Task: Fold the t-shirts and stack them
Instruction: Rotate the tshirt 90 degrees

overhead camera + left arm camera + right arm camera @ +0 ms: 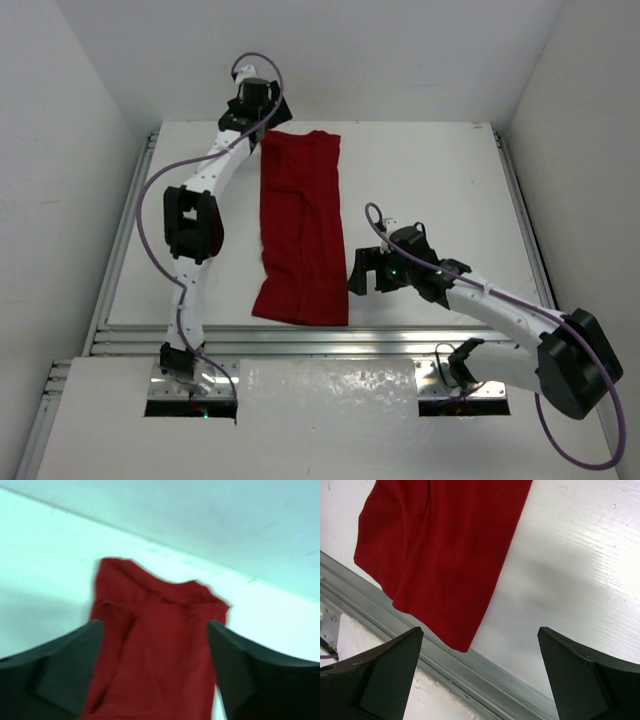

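Top external shows the t-shirt (300,230) lying as a long folded strip on the table (430,200), collar end far, hem near. The left gripper (262,120) hangs over the collar end, jaws spread wide. The right gripper (360,275) sits beside the hem, also spread; neither holds anything. We judge it light, limp, bunch-prone: pinch corners through all layers.

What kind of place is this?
Probably a robot test booth: plain white walls box in a white metal-railed table, and two white robot arms flank one dark red fabric t-shirt.
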`<state>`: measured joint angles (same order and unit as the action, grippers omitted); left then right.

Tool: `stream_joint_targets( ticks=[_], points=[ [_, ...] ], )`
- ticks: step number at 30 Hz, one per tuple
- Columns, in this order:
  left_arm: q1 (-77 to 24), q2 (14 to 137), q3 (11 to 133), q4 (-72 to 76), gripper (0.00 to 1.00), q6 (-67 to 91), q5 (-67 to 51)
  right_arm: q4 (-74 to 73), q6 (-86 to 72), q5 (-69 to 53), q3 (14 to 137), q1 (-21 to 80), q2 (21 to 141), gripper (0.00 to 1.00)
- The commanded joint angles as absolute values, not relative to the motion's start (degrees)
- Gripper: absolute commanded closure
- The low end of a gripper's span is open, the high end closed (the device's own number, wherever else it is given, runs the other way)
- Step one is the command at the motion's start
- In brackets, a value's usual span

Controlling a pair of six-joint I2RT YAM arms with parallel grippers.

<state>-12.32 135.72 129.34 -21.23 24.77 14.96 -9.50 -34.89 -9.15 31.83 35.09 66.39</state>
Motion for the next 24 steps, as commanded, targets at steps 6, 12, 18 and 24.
stream_joint_targets(
  ticks=[6, 12, 18, 24],
  points=[
    [-13.01, 139.92, 130.08, -23.64, 0.4, 31.02, 11.07, -7.38, -36.21, -7.47, 29.45, 35.51, 59.95, 0.01],
    [-13.18, 143.95, 131.74, -22.94, 0.38, 30.33, 12.04, -9.4, -35.42, -7.29, 28.56, 35.51, 57.39, 0.01],
    [-13.18, 147.57, 132.72, -22.24, 0.38, 28.3, 11.95, -9.14, -35.07, -7.91, 28.39, 35.51, 57.48, 0.01],
    [-13.01, 149.85, 134.29, -20.21, 0.5, 26.19, 9.93, -9.05, -34.72, -8.7, 29.0, 35.51, 58.53, 0.01]
  ],
)
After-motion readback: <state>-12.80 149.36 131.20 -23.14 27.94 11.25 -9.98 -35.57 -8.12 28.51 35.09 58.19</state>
